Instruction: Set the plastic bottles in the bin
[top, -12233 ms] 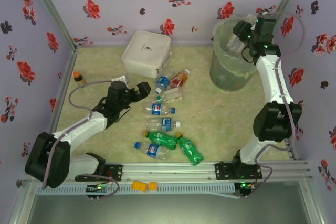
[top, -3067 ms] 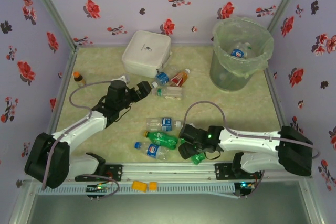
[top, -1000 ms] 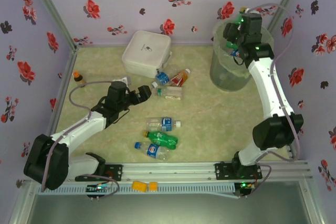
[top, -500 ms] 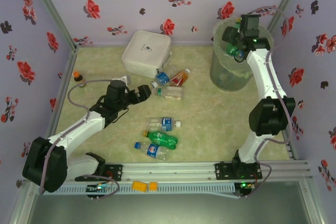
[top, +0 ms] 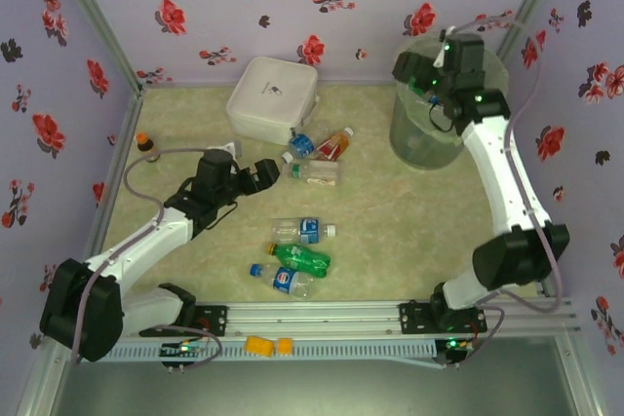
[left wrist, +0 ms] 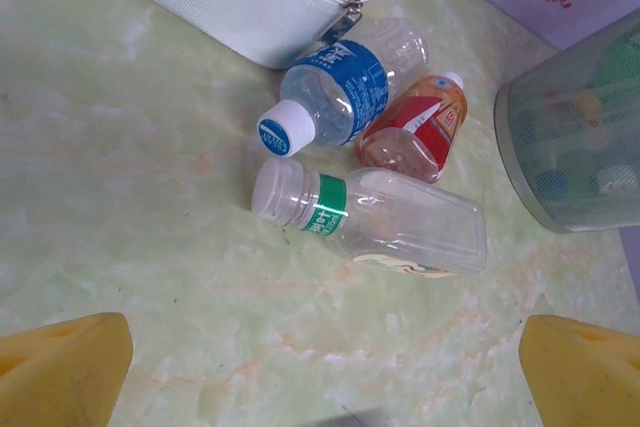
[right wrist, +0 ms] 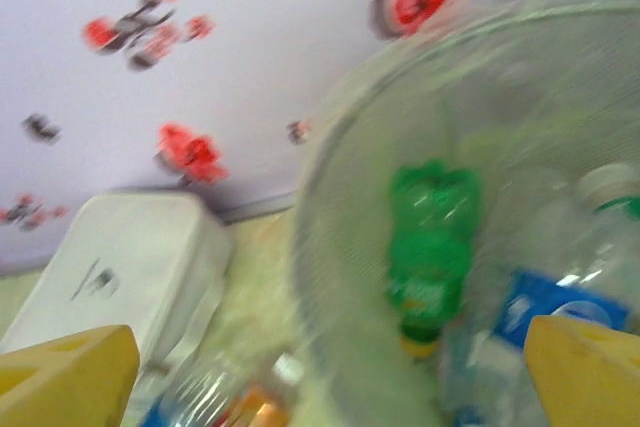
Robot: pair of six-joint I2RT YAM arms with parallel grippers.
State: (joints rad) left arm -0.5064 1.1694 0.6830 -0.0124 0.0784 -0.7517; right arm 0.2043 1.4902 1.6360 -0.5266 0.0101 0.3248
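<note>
The bin (top: 421,139) stands at the back right. My right gripper (top: 415,72) hangs open over its left rim, with nothing between its yellow fingertips (right wrist: 585,369). In the right wrist view a green bottle (right wrist: 432,247) and a blue-labelled bottle (right wrist: 560,319) lie inside the bin (right wrist: 330,187). My left gripper (top: 263,174) is open, just left of a clear bottle with a green band (left wrist: 375,222). Behind that bottle lie a blue-labelled bottle (left wrist: 340,92) and a red-orange one (left wrist: 415,127). Nearer the front lie a clear bottle (top: 304,231), a green one (top: 302,258) and a blue-labelled one (top: 283,280).
A white square lidded box (top: 273,97) sits at the back centre, touching the blue-labelled bottle. A tiny brown bottle with an orange cap (top: 146,146) stands at the left wall. A yellow piece (top: 268,345) lies on the near rail. Flowered walls close in three sides.
My right gripper has opened and let go of the green bottle, which now lies in the bin. The right wrist has swung left over the rim. The left arm has barely moved.
</note>
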